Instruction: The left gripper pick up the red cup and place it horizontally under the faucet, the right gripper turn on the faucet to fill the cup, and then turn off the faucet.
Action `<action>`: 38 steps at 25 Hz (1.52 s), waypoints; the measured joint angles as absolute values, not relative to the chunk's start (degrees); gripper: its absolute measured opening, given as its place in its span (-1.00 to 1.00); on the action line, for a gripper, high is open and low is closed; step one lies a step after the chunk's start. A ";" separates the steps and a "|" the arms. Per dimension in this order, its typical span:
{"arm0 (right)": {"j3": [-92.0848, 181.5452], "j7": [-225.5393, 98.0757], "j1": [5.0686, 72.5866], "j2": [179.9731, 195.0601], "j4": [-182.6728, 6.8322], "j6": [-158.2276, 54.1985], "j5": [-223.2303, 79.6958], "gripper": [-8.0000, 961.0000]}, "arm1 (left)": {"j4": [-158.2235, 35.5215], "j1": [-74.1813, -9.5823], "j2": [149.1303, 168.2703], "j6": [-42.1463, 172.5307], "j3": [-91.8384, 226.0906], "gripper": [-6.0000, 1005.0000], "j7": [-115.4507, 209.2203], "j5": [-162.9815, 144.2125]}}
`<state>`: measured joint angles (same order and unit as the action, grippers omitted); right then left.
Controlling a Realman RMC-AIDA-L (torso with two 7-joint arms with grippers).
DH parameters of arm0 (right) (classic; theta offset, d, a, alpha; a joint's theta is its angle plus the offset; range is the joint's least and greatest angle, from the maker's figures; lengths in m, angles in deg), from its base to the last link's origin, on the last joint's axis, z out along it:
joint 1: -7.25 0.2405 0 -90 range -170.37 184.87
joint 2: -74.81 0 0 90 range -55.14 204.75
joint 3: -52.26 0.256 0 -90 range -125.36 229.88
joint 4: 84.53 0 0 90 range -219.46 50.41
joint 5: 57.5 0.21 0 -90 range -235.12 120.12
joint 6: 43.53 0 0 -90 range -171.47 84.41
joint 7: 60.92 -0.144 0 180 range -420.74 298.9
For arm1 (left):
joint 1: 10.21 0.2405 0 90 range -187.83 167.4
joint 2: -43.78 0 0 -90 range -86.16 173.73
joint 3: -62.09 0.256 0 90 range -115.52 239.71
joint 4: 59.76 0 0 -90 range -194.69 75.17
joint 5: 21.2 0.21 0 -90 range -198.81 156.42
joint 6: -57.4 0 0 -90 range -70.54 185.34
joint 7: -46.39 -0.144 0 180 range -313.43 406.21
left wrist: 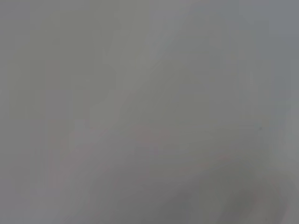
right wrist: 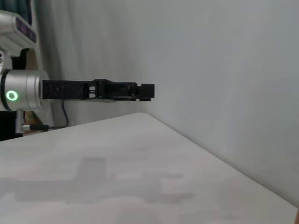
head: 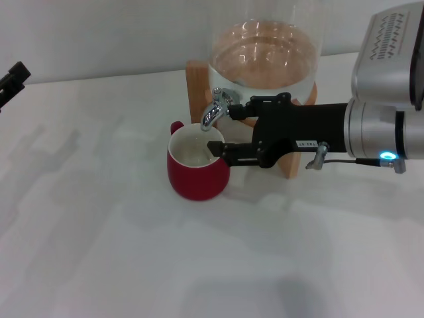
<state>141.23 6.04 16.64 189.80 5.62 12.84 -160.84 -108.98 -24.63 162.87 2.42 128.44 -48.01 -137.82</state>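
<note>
The white table (head: 199,265) fills the foreground of our head view, bare and pale out to the far wall. On its far half stands the glass dispenser (head: 265,53), holding water and resting on a wooden stand (head: 199,83). Our right arm reaches in from the right edge, its silver-grey joint (head: 377,136) showing a small blue light and the black forearm carrying a white label. The right gripper (head: 225,129) sits at the faucet (head: 217,109): the upper finger lies level with the chrome tap body and the lower finger (head: 228,151) touches or overlaps the rim of the red cup (head: 197,169). The two fingers stand apart from each other, but we cannot tell whether they press on the lever.

The red cup stands upright on the table directly under the down-curved spout, its white inside facing up and its small handle turned to the back left.

Our left gripper (head: 13,79) is parked well away at the left edge, above the table. In the right wrist view the left gripper (right wrist: 145,92) juts out level over the table's corner; we cannot tell how its fingers stand. The left wrist view shows only a grey blur.
</note>
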 joint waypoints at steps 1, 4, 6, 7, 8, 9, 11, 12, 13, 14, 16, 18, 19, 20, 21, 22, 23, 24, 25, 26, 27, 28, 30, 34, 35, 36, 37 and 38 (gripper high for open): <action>141.22 6.05 16.65 189.80 5.62 12.88 -160.86 0.50 | -108.98 -24.64 162.88 2.45 128.44 0.74 -48.01 -137.82; 141.19 6.10 16.70 189.79 5.65 13.18 -160.87 0.50 | -108.98 -24.66 162.88 2.50 128.46 0.74 -48.01 -137.82; 141.36 6.12 16.71 189.78 5.65 13.25 -160.81 0.50 | -108.98 -24.62 162.87 2.46 128.46 0.74 -48.01 -137.82; 141.46 6.13 16.71 189.78 5.63 13.26 -160.77 0.50 | -108.98 -24.61 162.88 2.41 128.46 0.74 -48.01 -137.82; 141.59 6.13 16.71 189.77 5.59 13.26 -160.75 0.50 | -108.98 -24.61 162.87 2.35 128.45 0.74 -48.01 -137.82; 141.65 6.14 16.67 189.77 5.59 13.26 -160.74 0.50 | -108.98 -24.61 162.87 2.35 128.46 0.74 -48.01 -137.82; 141.85 6.14 16.46 189.73 5.61 13.26 -160.76 0.50 | -108.98 -24.61 162.87 2.33 128.51 0.74 -48.01 -137.82; 142.01 6.14 16.37 189.70 5.67 13.27 -160.81 0.50 | -108.98 -24.60 162.87 2.30 128.53 0.74 -48.01 -137.82; 142.41 6.14 16.22 189.65 5.80 13.46 -160.86 0.50 | -108.98 -24.58 162.88 2.27 128.53 0.74 -48.01 -137.82; 142.91 6.14 16.08 189.62 5.87 13.69 -160.87 0.50 | -108.98 -24.54 162.87 2.26 128.53 0.74 -48.01 -137.82; 143.90 6.14 15.79 189.62 6.04 14.43 -160.82 0.50 | -108.98 -24.54 162.87 2.26 128.53 0.74 -48.01 -137.82; 146.66 6.15 14.65 189.61 6.78 15.95 -160.70 0.50 | -108.98 -24.45 162.87 2.21 128.41 0.74 -48.01 -137.83; 147.77 6.19 13.96 189.59 7.16 16.35 -160.68 0.50 | -108.98 -24.45 162.88 2.22 128.37 0.74 -48.01 -137.82; 148.20 6.28 13.60 189.59 7.41 16.57 -160.60 0.50 | -108.98 -24.45 162.87 2.23 128.34 0.74 -48.01 -137.83; 148.98 6.58 12.94 189.59 7.75 16.91 -160.28 0.50 | -108.98 -24.45 162.88 2.26 128.27 0.74 -48.01 -137.83; 149.51 6.95 12.46 189.59 7.92 17.26 -159.89 0.50 | -108.98 -24.45 162.87 2.29 128.19 0.74 -48.07 -137.83; 150.04 7.46 12.01 189.59 8.02 17.68 -159.16 0.50 | -108.98 -24.45 162.88 2.35 128.11 0.74 -48.16 -137.83; 150.77 8.44 11.32 189.60 8.05 18.43 -157.96 0.50 | -108.98 -24.45 162.88 2.41 128.11 0.74 -48.30 -137.87; 151.48 9.39 10.71 189.62 8.05 19.18 -156.44 0.50 | -108.98 -24.45 162.87 2.43 128.01 0.74 -48.42 -137.94; 152.11 10.60 10.05 189.63 7.93 19.99 -154.65 0.50 | -108.98 -24.45 162.85 2.40 127.65 0.74 -48.57 -138.04; 152.61 11.80 9.38 189.66 7.71 20.76 -152.95 0.50 | -108.98 -24.45 162.84 2.20 127.20 0.74 -48.82 -138.11; 152.88 13.04 8.94 189.67 7.46 21.33 -151.35 0.50 | -109.02 -24.43 162.83 1.92 126.52 0.74 -49.17 -138.22; 153.01 16.60 7.82 189.73 6.17 22.43 -146.87 0.50 | -109.49 -24.20 162.87 1.28 125.34 0.74 -49.88 -138.30; 152.47 19.50 7.67 189.76 3.79 23.33 -143.39 0.50 | -112.01 -23.08 162.93 1.02 125.02 0.74 -50.19 -138.30; 152.24 20.21 7.87 189.78 2.96 23.66 -142.65 0.50 | -112.53 -22.88 162.94 1.02 125.02 0.74 -50.19 -138.28; 151.86 20.66 8.10 189.80 2.23 24.03 -142.14 0.50 | -112.87 -22.80 162.94 1.03 125.03 0.74 -50.20 -138.28; 151.39 21.11 8.41 189.81 1.51 24.43 -141.68 0.50 | -113.23 -22.66 162.94 1.05 125.05 0.74 -50.18 -138.32; 150.84 21.32 8.70 189.82 1.14 24.71 -141.44 0.50 | -113.41 -22.58 162.95 1.08 125.12 0.74 -50.15 -138.36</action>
<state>150.84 21.32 8.70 189.82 1.14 24.71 -141.44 -113.41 -22.58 162.95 1.08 125.12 -50.15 -138.36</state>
